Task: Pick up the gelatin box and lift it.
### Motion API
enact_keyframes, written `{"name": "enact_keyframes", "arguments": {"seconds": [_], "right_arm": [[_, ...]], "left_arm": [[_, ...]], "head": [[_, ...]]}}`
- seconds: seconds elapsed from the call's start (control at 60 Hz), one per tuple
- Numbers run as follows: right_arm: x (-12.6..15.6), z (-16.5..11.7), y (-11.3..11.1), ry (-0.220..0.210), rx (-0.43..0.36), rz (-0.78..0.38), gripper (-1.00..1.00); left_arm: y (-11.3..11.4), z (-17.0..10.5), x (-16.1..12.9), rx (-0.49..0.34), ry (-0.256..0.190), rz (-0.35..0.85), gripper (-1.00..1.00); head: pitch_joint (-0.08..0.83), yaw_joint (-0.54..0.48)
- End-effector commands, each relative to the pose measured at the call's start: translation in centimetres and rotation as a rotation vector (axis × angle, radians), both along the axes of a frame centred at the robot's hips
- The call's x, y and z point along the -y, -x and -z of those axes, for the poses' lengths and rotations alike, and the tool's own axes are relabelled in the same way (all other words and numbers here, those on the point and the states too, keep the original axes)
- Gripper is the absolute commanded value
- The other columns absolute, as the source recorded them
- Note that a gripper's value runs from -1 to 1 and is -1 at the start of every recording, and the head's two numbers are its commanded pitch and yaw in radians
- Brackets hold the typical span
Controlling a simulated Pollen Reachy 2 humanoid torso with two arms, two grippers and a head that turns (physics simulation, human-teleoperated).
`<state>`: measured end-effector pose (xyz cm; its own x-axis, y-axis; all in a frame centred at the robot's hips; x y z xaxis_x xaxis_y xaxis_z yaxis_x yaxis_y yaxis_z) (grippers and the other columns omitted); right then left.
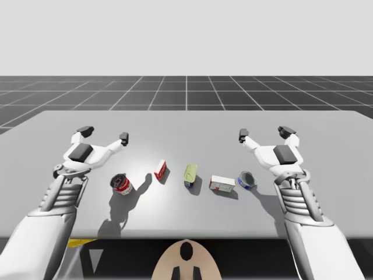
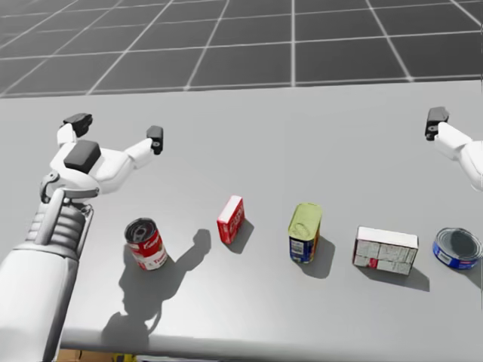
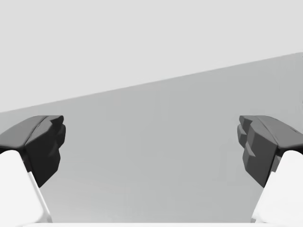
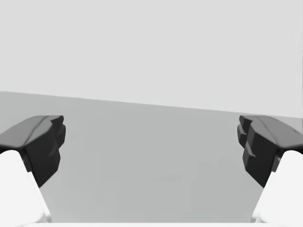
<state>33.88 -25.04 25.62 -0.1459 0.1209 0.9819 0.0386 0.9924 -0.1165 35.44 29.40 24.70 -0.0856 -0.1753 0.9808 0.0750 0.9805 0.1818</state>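
Observation:
A small red box stands on edge on the grey table, left of the middle of a row of items. A white flat box lies further right in that row. My left gripper hovers open behind and to the left of the red box, holding nothing. My right gripper is open too, behind the white box, and one of its fingertips shows in the head view. Ahead of both grippers lies bare table.
A red and white can stands left of the red box. A yellow-green can lies between the two boxes. A low blue can sits at the row's right end.

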Motion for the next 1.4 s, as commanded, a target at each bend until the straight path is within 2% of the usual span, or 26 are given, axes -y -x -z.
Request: {"name": "enact_keyframes", "arguments": {"seconds": [0.017,0.217,0.35,0.367,0.433,0.467,0.5,0.517,0.567,0.583,0.65,0.667,0.717,0.8,0.917,1.067,1.117,1.167,1.2,1.25,1.4], "right_arm": [[0.0,-0.1,0.1,0.005,0.001,0.001,-1.00],[0.0,-0.1,0.2,0.003,0.000,-0.002,-1.00],[-0.1,0.0,0.1,0.002,-0.007,0.000,-1.00],[-0.1,0.1,0.0,0.002,-0.009,0.001,-1.00],[-0.1,0.1,0.0,0.002,-0.010,0.002,-1.00],[-0.1,0.1,0.0,0.002,-0.010,0.004,-1.00],[-0.1,0.1,0.1,0.001,-0.009,0.004,-1.00],[-0.1,0.1,0.0,0.002,-0.008,0.004,-1.00],[-0.1,0.1,0.0,0.003,-0.006,0.004,-1.00],[-0.1,0.1,0.0,0.003,-0.005,0.004,-1.00],[-0.1,0.1,0.0,0.008,-0.003,0.004,-1.00],[-0.1,0.1,0.0,0.008,-0.003,0.005,-1.00],[0.0,0.1,0.0,0.010,-0.002,0.006,-1.00],[0.2,-0.1,0.1,0.007,0.006,0.014,-1.00],[0.3,-0.3,0.2,0.001,0.011,0.016,-1.00],[0.4,-0.4,0.3,-0.001,0.012,0.017,-1.00],[0.4,-0.4,0.3,-0.003,0.012,0.017,-1.00],[0.4,-0.4,0.3,-0.004,0.012,0.016,-1.00],[0.5,-0.5,0.3,-0.005,0.014,0.017,-1.00],[0.5,-0.5,0.3,-0.008,0.015,0.017,-1.00],[0.6,-0.6,0.4,-0.013,0.015,0.017,-1.00]], "left_arm": [[0.0,0.0,0.2,-0.011,0.006,0.010,-1.00],[0.5,-0.5,0.8,-0.025,0.025,0.037,-1.00],[1.6,-2.1,1.4,-0.053,0.024,0.065,-1.00],[1.9,-2.5,1.5,-0.075,0.036,0.068,-1.00],[2.9,-3.9,1.7,-0.161,0.036,0.077,-1.00],[3.9,-4.7,2.1,-0.213,0.020,0.101,-1.00],[4.1,-4.9,2.2,-0.226,0.015,0.112,-1.00],[5.1,-5.6,2.6,-0.275,-0.008,0.153,-1.00],[5.8,-6.0,3.0,-0.325,-0.022,0.193,-1.00],[6.5,-6.3,3.4,-0.365,-0.041,0.228,-1.00],[7.6,-6.5,4.3,-0.438,-0.068,0.293,-1.00],[8.1,-6.3,4.7,-0.480,-0.070,0.338,-1.00],[8.4,-6.1,5.1,-0.509,-0.080,0.366,-1.00],[9.0,-4.6,5.9,-0.590,-0.064,0.433,-1.00],[8.7,-2.1,7.0,-0.655,-0.051,0.468,-1.00],[7.8,0.3,8.5,-0.683,-0.051,0.471,-1.00],[7.6,0.7,8.7,-0.689,-0.038,0.474,-1.00],[7.1,1.2,9.1,-0.689,-0.046,0.469,-1.00],[6.6,1.5,9.4,-0.695,-0.030,0.474,-1.00],[6.0,1.8,9.6,-0.697,-0.039,0.460,-1.00],[3.8,2.7,10.4,-0.721,-0.030,0.421,-1.00]], "head": [[0.594,0.17],[0.627,0.18],[0.637,0.17],[0.639,0.17],[0.642,0.17],[0.642,0.17],[0.643,0.17],[0.644,0.17],[0.645,0.17],[0.647,0.18],[0.648,0.18],[0.647,0.18],[0.646,0.18],[0.645,0.18],[0.645,0.18],[0.642,0.18],[0.642,0.18],[0.639,0.18],[0.637,0.19],[0.636,0.19],[0.632,0.19]]}}
